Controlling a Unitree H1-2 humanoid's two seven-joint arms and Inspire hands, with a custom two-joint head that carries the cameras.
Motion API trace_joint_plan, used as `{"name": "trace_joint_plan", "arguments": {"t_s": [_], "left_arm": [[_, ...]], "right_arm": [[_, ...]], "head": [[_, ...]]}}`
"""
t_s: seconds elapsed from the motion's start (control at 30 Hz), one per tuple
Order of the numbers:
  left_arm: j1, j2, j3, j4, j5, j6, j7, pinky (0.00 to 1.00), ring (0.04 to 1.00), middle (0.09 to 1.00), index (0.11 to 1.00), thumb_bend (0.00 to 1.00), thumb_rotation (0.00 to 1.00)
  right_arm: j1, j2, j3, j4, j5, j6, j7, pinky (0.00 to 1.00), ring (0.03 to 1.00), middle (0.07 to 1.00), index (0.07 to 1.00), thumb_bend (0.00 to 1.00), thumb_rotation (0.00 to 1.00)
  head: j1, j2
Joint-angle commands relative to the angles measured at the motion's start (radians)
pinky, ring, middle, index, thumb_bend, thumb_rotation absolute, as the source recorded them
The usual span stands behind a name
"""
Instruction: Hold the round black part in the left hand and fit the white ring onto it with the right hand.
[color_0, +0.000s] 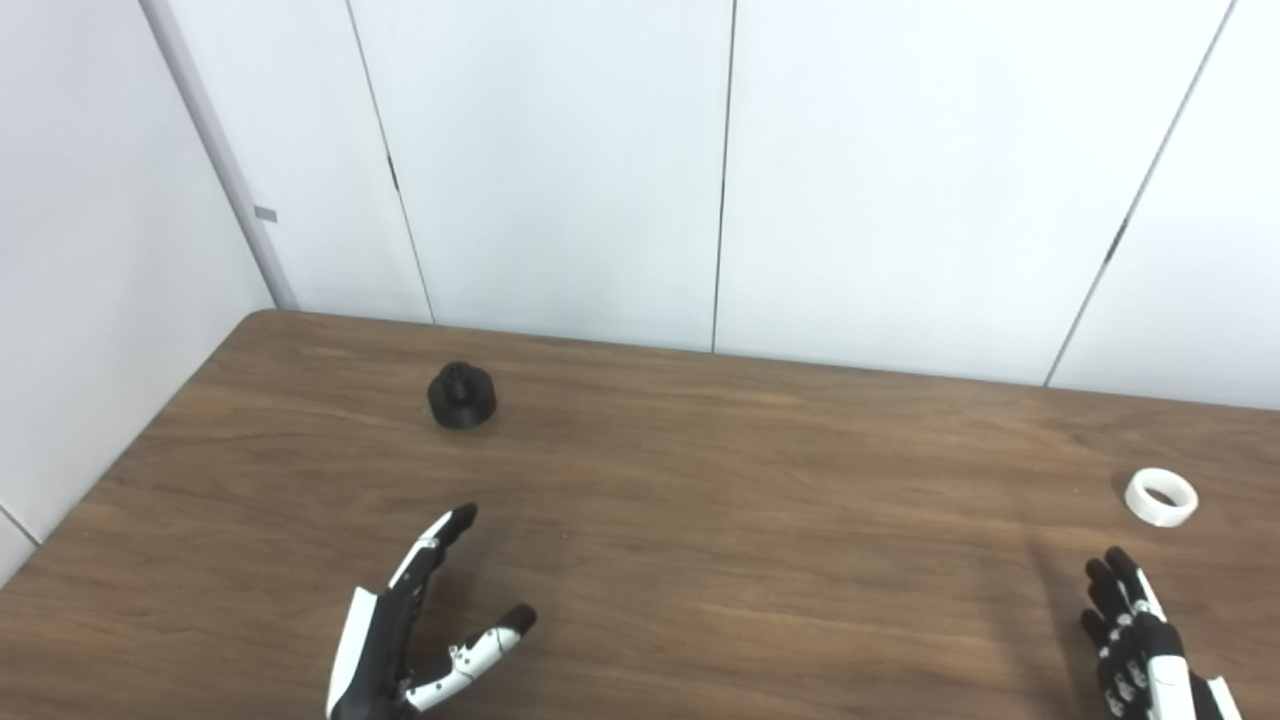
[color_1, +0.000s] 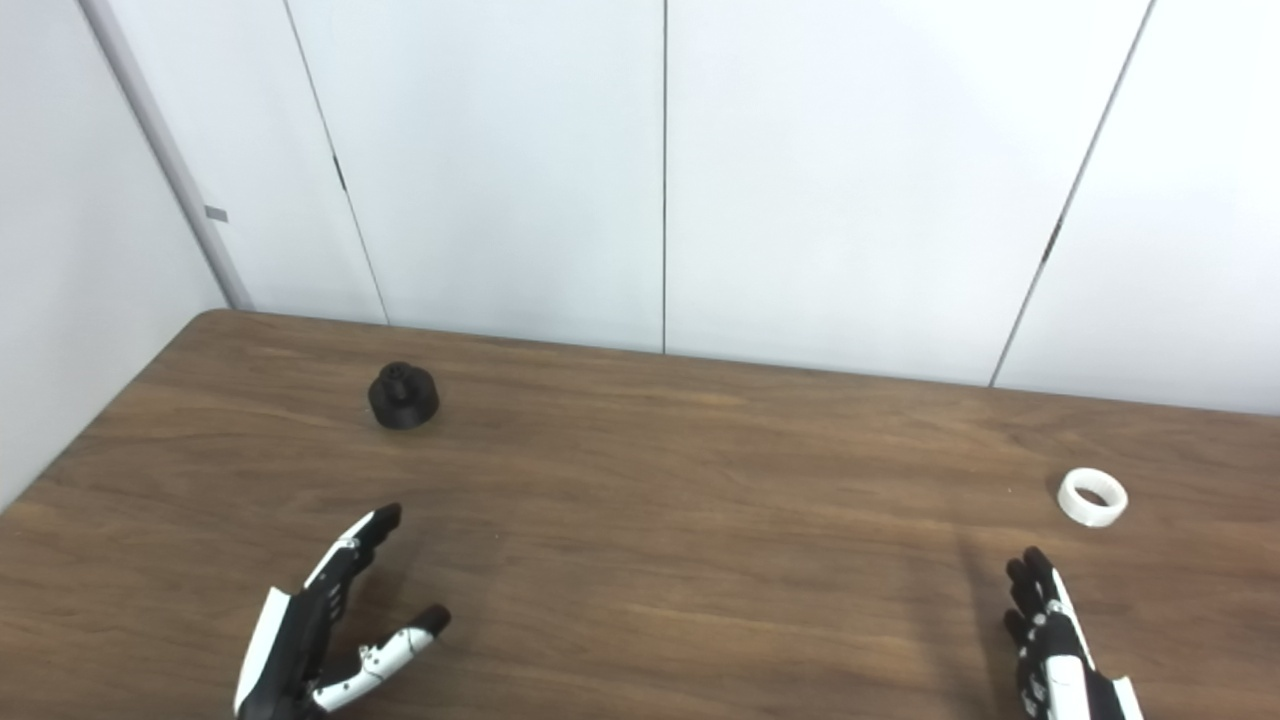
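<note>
Black parts: one round black part (color_0: 462, 396), far left on table (color_0: 700, 520)
White rings: one white ring (color_0: 1161, 497), far right
Left hand (color_0: 410, 630): fingers spread, empty
Right hand (color_0: 1140, 640): fingers extended, empty

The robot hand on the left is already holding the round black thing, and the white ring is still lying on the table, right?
Not quite. The left robot hand is open and holds nothing; the round black part sits on the table, farther away than the hand and apart from it, as the left eye view shows. The white ring is indeed lying on the table.
</note>
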Motion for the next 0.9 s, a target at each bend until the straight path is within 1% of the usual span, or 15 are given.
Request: {"name": "trace_joint_plan", "arguments": {"t_s": [0.0,0.17,0.2,0.27,0.3,0.33,0.43,0.6,0.7,0.77,0.87], "left_arm": [[-0.069,-0.017,0.024,-0.035,0.045,0.026,0.031,0.97,0.927,0.895,0.889,0.88,0.23],[-0.148,0.023,0.066,-0.091,0.143,0.160,0.027,0.97,0.941,0.901,0.869,0.91,0.25],[-0.165,0.034,0.074,-0.098,0.168,0.179,0.026,0.98,0.945,0.901,0.864,0.91,0.25],[-0.195,0.053,0.087,-0.108,0.207,0.216,0.021,0.96,0.935,0.893,0.848,0.92,0.26],[-0.209,0.063,0.094,-0.110,0.216,0.228,0.018,0.95,0.932,0.893,0.841,0.92,0.26],[-0.222,0.075,0.100,-0.107,0.226,0.237,0.015,0.93,0.923,0.891,0.824,0.92,0.27],[-0.260,0.110,0.111,-0.092,0.252,0.270,0.004,0.92,0.919,0.888,0.810,0.93,0.29],[-0.325,0.159,0.114,-0.044,0.271,0.320,-0.014,0.88,0.911,0.887,0.809,0.93,0.32],[-0.361,0.184,0.112,0.010,0.277,0.319,-0.008,0.85,0.909,0.888,0.808,0.93,0.31],[-0.386,0.200,0.110,0.060,0.277,0.307,0.000,0.85,0.910,0.887,0.809,0.92,0.30],[-0.427,0.221,0.104,0.129,0.282,0.311,0.004,0.86,0.918,0.886,0.807,0.93,0.29]], "right_arm": [[0.063,-0.023,0.010,0.031,0.003,-0.004,0.004,1.00,1.000,0.974,0.985,0.50,1.00],[0.063,-0.023,0.011,0.033,-0.006,-0.014,0.001,1.00,0.988,0.962,0.974,0.53,1.00],[0.063,-0.023,0.011,0.035,-0.002,-0.017,0.002,1.00,0.987,0.960,0.973,0.53,1.00],[0.062,-0.024,0.011,0.039,0.000,-0.021,0.004,1.00,0.989,0.962,0.975,0.54,1.00],[0.063,-0.024,0.012,0.038,-0.004,-0.022,0.002,1.00,0.992,0.963,0.976,0.54,1.00],[0.064,-0.026,0.013,0.038,-0.007,-0.021,0.002,1.00,0.989,0.961,0.976,0.54,1.00],[0.064,-0.026,0.013,0.038,-0.009,-0.023,0.000,1.00,0.986,0.960,0.976,0.55,1.00],[0.064,-0.024,0.012,0.037,-0.020,-0.016,-0.006,1.00,0.987,0.950,0.968,0.56,1.00],[0.065,-0.022,0.010,0.038,-0.011,-0.021,-0.003,1.00,0.984,0.952,0.970,0.55,1.00],[0.066,-0.023,0.010,0.037,-0.009,-0.020,-0.002,1.00,0.982,0.954,0.972,0.53,1.00],[0.066,-0.025,0.012,0.036,-0.012,-0.019,-0.001,1.00,0.980,0.948,0.973,0.54,1.00]], "head": [[0.001,0.001],[0.001,0.002],[0.001,0.002],[0.001,0.002],[0.002,0.008],[0.002,0.008],[0.002,0.009],[0.002,0.009],[0.007,0.011],[0.007,0.011],[0.007,0.010]]}}
